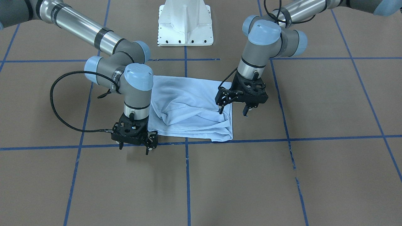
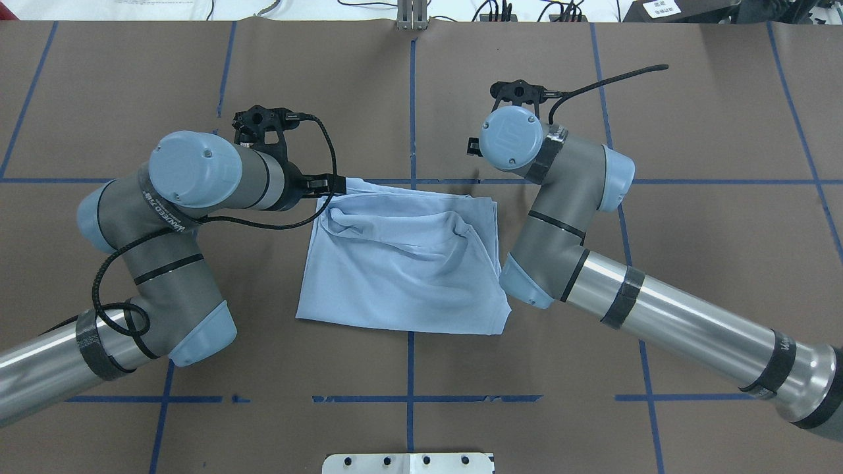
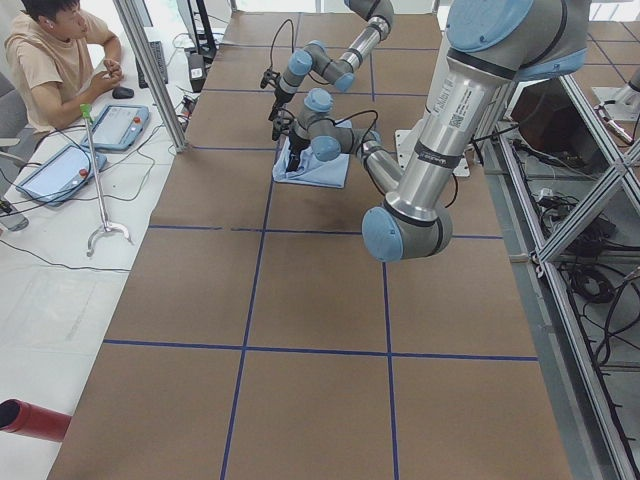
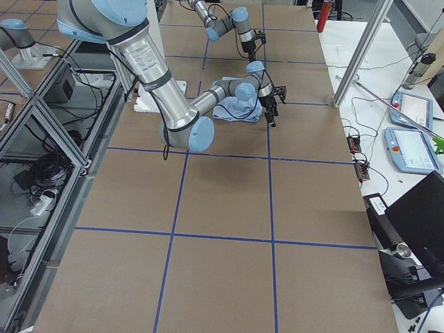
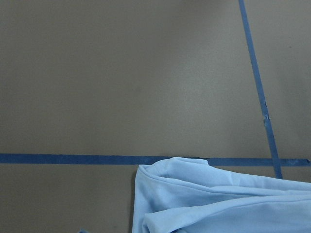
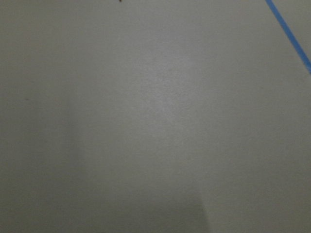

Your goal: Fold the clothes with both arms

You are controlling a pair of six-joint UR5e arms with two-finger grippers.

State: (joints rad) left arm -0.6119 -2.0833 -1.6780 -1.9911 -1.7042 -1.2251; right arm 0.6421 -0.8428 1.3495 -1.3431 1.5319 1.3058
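The light blue T-shirt (image 1: 188, 103) lies crumpled in a rough rectangle at the middle of the brown table (image 1: 282, 175), with loose folds across its top (image 2: 402, 263). My left gripper (image 1: 234, 112) hangs open just above the shirt's side edge, one fingertip (image 1: 221, 110) over the fabric, the other past the edge. My right gripper (image 1: 134, 150) is open beside the opposite corner, low over the table, with nothing between its fingers. A shirt corner (image 5: 218, 204) fills the bottom of the left wrist view. The right wrist view holds only bare table.
Blue tape lines (image 1: 187, 175) divide the table into squares. The white pedestal base (image 1: 185, 25) stands behind the shirt. A person (image 3: 60, 60) sits beyond the table's far side, with tablets (image 3: 120, 125) and cables there. Aluminium frame posts (image 4: 364, 48) stand at that edge.
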